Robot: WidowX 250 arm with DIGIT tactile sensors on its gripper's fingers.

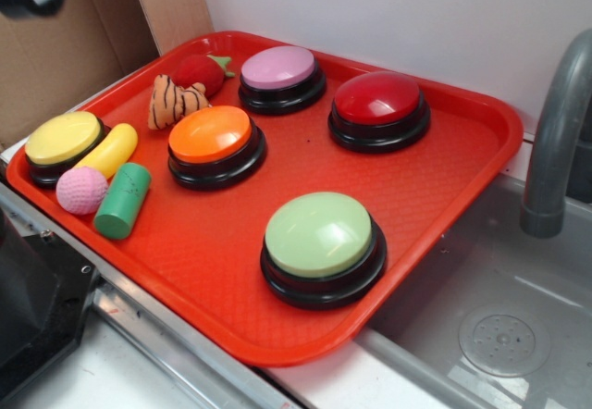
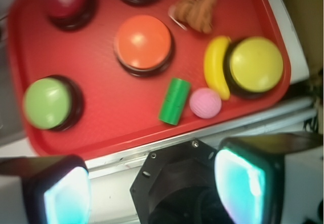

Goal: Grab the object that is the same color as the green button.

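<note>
Dark green cylinder – pale green button – red tray.

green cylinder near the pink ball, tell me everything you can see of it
The small solid green cylinder looks matte and plain, darker than the pale green dome button. It lies on its side on the red plastic tray, near the front edge. The pink textured ball sits right beside it, seemingly touching, and the yellow banana-shaped piece lies just behind. Nothing grips it; the gripper is open, off the tray.
</note>
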